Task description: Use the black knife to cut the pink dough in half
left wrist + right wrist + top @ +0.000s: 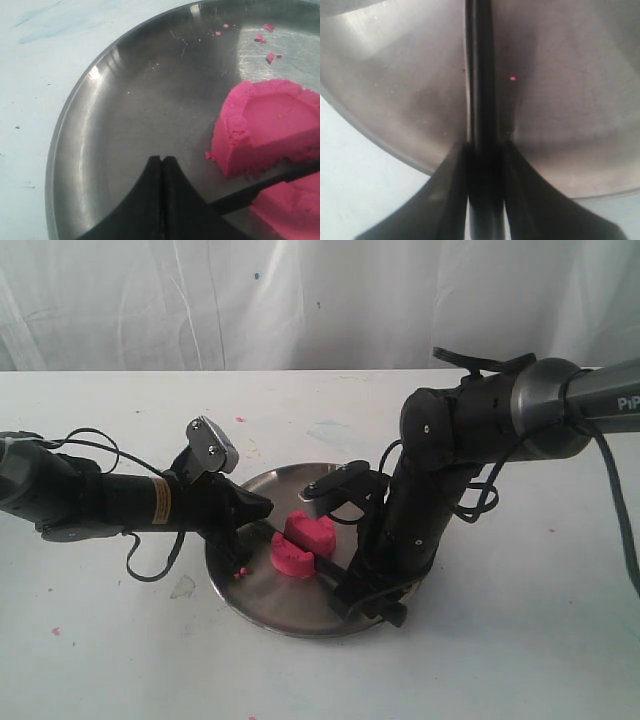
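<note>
One steel plate [75, 150] carries two half-round chunks of pink dough [270, 125] [295, 210] and at least five pink crumbs [270, 57], with one black knife [481, 75] and two grippers [162, 159] [482, 147] over it.

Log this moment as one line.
pink dough: two halves on plate | right hand: grips black knife, lying between halves | left hand: shut, empty

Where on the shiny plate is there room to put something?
Bare steel lies between the pink dough and the near rim of the plate. The middle is crowded: both halves, the black knife between them, the left gripper on one side, the right gripper holding it on the other.
</note>
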Robot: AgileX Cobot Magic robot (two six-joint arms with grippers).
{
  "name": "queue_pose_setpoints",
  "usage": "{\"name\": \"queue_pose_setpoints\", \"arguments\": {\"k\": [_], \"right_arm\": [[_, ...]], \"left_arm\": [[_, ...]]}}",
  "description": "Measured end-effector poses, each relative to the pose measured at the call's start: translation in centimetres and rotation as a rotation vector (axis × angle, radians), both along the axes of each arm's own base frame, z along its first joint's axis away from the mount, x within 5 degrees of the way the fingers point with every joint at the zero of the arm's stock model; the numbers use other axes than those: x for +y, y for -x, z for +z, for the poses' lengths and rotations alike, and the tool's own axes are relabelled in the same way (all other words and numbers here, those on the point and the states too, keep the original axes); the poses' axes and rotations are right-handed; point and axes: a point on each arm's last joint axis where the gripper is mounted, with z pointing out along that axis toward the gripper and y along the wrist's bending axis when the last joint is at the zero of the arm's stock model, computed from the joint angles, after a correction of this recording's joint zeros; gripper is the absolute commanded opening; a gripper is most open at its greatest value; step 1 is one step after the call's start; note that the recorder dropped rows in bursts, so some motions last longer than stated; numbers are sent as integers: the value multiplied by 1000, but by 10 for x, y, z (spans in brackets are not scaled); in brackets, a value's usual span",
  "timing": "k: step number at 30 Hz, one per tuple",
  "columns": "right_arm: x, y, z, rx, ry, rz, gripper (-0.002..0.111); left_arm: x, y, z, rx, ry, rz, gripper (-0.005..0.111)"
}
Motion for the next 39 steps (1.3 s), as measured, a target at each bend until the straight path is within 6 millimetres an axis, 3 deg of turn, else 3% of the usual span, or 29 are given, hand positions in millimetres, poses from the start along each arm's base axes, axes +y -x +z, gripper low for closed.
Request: {"name": "queue_pose_setpoints", "arguments": {"k": [7,10,13,15,18,24,29,33,39], "right_arm": [[0,0,0,0,0,0,0],[0,0,0,0,0,0,0],[0,0,0,0,0,0,0],[0,0,0,-2,-1,0,0],[0,0,0,-1,-1,-2,0],[0,0,0,-1,-1,-2,0],[0,0,0,-1,-1,-2,0],[0,0,0,1,-5,-6,0],[2,1,-1,15,-20,-22,0]], "left_arm": [[2,0,5,-45,3,-36,0],[18,-5,32,-134,5,-8,0],[40,-6,82,-210,65,81,0],[48,-2,107,-163,149,172,0],[54,6,121,-66,205,275,0],[82,43,98,67,-100,484,0],[114,90,80,148,-346,696,0],[118,110,86,129,-358,722,0],[114,132,115,56,-193,748,0]]}}
